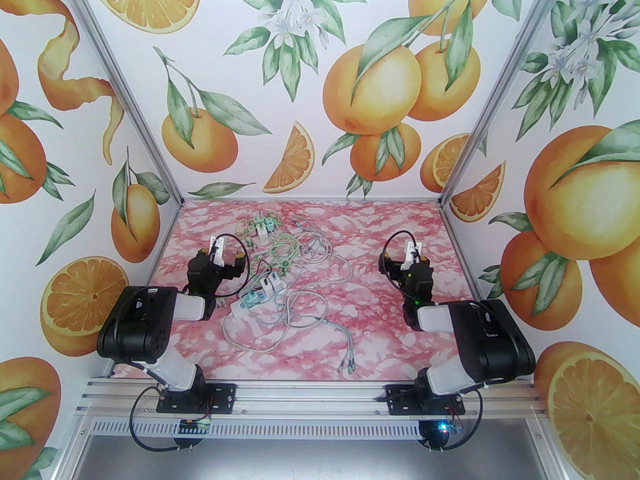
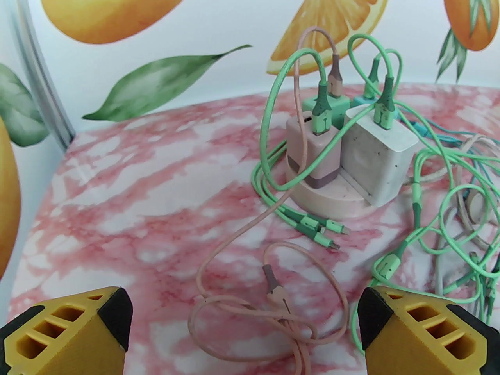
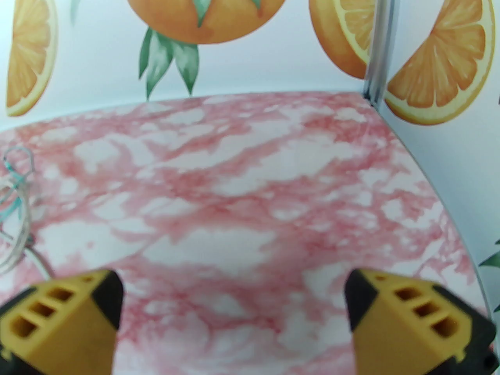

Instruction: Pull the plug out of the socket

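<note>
A round pink socket base (image 2: 332,199) stands at the back of the table with several plugs in it: a pink plug (image 2: 312,150), a white plug (image 2: 377,158), a green plug (image 2: 338,106) and a teal one behind. Green cables (image 2: 269,131) loop out of their tops. In the top view this cluster (image 1: 261,230) lies just beyond my left gripper (image 1: 221,254). My left gripper (image 2: 244,318) is open, short of the socket, with a loose pink cable (image 2: 273,287) lying between its fingers. My right gripper (image 3: 234,303) (image 1: 411,255) is open over bare marble.
A white power strip (image 1: 244,309) with more plugs (image 1: 272,283) lies near the left arm amid tangled grey and green cables (image 1: 305,268). Cable ends (image 1: 346,365) reach toward the front edge. Printed walls close in the table (image 1: 400,328). Cables (image 3: 15,209) show at the right wrist view's left edge.
</note>
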Available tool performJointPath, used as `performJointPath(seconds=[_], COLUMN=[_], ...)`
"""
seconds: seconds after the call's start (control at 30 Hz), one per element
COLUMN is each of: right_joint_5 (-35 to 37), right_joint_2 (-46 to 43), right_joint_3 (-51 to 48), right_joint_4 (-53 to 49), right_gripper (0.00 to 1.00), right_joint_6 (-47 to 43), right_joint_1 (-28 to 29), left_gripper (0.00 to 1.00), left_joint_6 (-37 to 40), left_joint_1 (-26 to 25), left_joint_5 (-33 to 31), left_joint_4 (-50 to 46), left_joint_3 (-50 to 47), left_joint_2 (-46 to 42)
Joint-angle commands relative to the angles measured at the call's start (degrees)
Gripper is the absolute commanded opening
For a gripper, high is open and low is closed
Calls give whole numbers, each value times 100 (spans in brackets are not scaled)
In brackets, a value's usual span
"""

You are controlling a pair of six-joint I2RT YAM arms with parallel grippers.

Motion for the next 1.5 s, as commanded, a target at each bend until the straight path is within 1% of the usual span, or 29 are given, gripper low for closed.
performJointPath(seconds=[0.0,0.83,1.03,1.2,1.23,1.3,1.33,1.37,1.47], right_joint_5=[-145,-145,-145,-87,42,327,401,493,781], right_joint_2=[37,35,35,28,7,-233,-390,-591,-1168], right_joint_3=[109,109,102,100,68,-23,-13,2,79], right_joint_4=[-8,-8,-8,-4,60,45,-126,-336,-938], right_gripper=[100,100,100,100,100,100,100,100,100], right_joint_6=[54,51,54,60,88,202,219,244,343], right_joint_1=[-23,-19,-19,-11,-13,-7,-8,-13,-8], left_gripper=[100,100,100,100,100,100,100,100,100], left_joint_6=[43,34,-60,-96,-120,-142,-129,-157,-755], left_joint_1=[28,27,140,161,157,158,153,155,159], left_joint_5=[104,114,312,281,221,187,144,14,-568], left_joint_4=[141,124,79,89,-26,-657,-1222,-2058,-4138], left_joint_3=[5,5,35,32,89,331,538,881,1924], left_joint_2=[-22,-23,-13,-42,-98,-360,-540,-822,-1342])
